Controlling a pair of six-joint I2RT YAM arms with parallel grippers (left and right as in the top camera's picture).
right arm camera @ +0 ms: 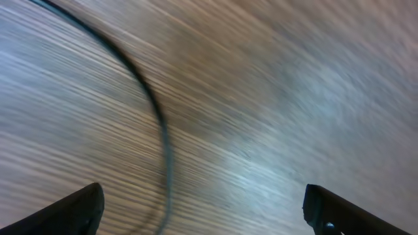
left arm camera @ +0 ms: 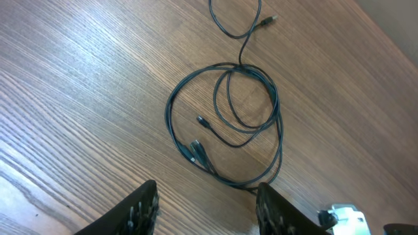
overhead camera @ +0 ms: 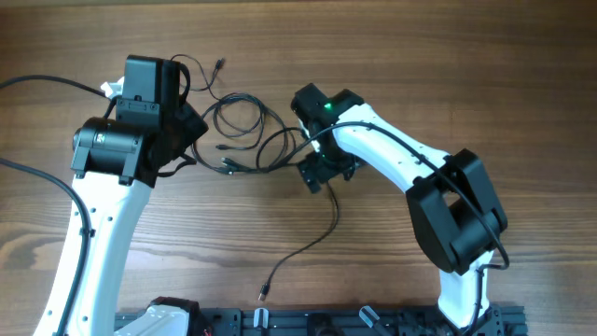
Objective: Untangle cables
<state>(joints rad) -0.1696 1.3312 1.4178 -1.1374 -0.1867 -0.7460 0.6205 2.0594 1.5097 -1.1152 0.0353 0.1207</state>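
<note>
The thin dark cables [overhead camera: 244, 131] lie in tangled loops on the wood between my two arms. In the left wrist view the coil [left arm camera: 225, 124] has small plugs [left arm camera: 196, 153] inside it, and one end [left arm camera: 268, 21] trails off at the top. My left gripper [left arm camera: 208, 189] [overhead camera: 194, 140] is half open high above the table beside the coil, with bare wood between its fingers. My right gripper [overhead camera: 322, 175] [right arm camera: 202, 192] stands wide open low over the table, at the tangle's right side. A blurred cable strand [right arm camera: 160, 130] runs between its fingers, untouched. A long strand [overhead camera: 317, 238] leads to a plug [overhead camera: 264, 294] near the front.
The wooden table [overhead camera: 466, 75] fills all views. Thicker black arm cables [overhead camera: 37, 182] run along the left side. A small white part [left arm camera: 343, 215] shows beside my left gripper's right finger. The arms' black base rail [overhead camera: 308, 322] lines the front edge.
</note>
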